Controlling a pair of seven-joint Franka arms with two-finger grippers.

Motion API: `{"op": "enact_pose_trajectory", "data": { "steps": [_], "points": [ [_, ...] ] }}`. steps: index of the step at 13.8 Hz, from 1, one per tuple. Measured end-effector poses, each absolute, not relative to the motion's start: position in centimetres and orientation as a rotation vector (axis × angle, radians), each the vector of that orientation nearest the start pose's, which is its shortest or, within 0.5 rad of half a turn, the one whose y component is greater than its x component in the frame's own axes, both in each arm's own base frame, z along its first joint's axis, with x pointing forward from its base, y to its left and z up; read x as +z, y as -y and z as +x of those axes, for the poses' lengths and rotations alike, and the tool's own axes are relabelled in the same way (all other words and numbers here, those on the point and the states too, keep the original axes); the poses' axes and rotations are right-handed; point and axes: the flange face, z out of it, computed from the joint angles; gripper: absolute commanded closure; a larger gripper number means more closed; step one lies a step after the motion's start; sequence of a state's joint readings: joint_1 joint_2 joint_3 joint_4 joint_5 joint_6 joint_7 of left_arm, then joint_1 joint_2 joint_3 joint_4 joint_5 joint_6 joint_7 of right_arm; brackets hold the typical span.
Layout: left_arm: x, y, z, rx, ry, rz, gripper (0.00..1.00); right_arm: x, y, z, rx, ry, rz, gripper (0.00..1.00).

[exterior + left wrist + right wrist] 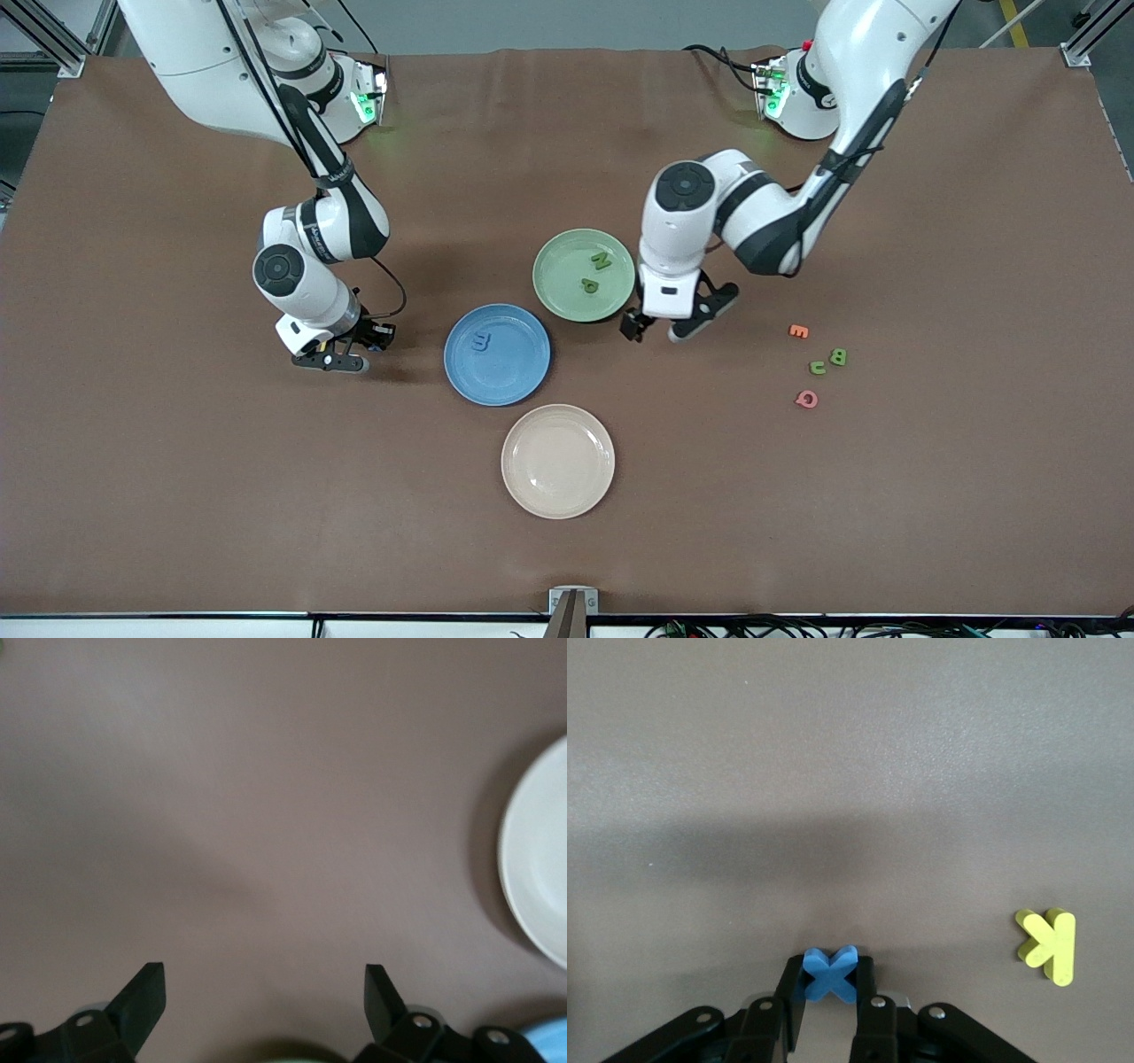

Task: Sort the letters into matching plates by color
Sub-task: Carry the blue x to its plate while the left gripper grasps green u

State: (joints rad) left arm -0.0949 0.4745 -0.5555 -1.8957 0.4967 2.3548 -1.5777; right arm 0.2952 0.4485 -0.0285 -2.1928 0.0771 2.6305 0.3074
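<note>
My right gripper is down at the table surface, beside the blue plate toward the right arm's end. It is shut on a blue x letter, which shows pinched between the fingers in the right wrist view. A blue m lies in the blue plate. The pale green plate holds a green N and P. My left gripper hangs open and empty just beside the green plate. A green B and u lie on the table toward the left arm's end.
A cream plate sits nearer the front camera than the blue plate. An orange m and a pink Q lie by the green B and u. A yellow K lies on the mat close to the right gripper.
</note>
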Motion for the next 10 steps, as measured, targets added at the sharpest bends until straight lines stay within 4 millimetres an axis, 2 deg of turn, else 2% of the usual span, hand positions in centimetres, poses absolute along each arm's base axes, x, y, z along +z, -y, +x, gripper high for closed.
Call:
{"op": "enact_pose_trajectory", "data": {
  "steps": [2, 4, 5, 8, 10],
  "points": [
    [29.0, 32.0, 54.7, -0.226, 0.962, -2.981, 0.05, 17.7, -14.5, 53.4, 0.085, -0.187, -3.123, 0.99],
    [28.3, 27.2, 56.7, -0.204, 0.865, -2.983, 0.05, 18.3, -15.5, 53.2, 0.180, -0.282, -3.128, 1.00],
    [28.0, 25.0, 57.5, -0.193, 0.795, -2.991, 0.05, 19.0, -17.1, 53.3, 0.192, -0.358, -3.125, 1.00],
    [27.3, 19.8, 59.1, -0.160, 0.616, -3.011, 0.08, 21.8, -24.6, 52.8, 0.148, -0.591, -3.091, 1.00],
    [26.4, 16.1, 59.6, -0.117, 0.470, -3.021, 0.15, 23.3, -29.1, 52.0, 0.112, -0.689, -3.061, 1.00]
  ]
}}
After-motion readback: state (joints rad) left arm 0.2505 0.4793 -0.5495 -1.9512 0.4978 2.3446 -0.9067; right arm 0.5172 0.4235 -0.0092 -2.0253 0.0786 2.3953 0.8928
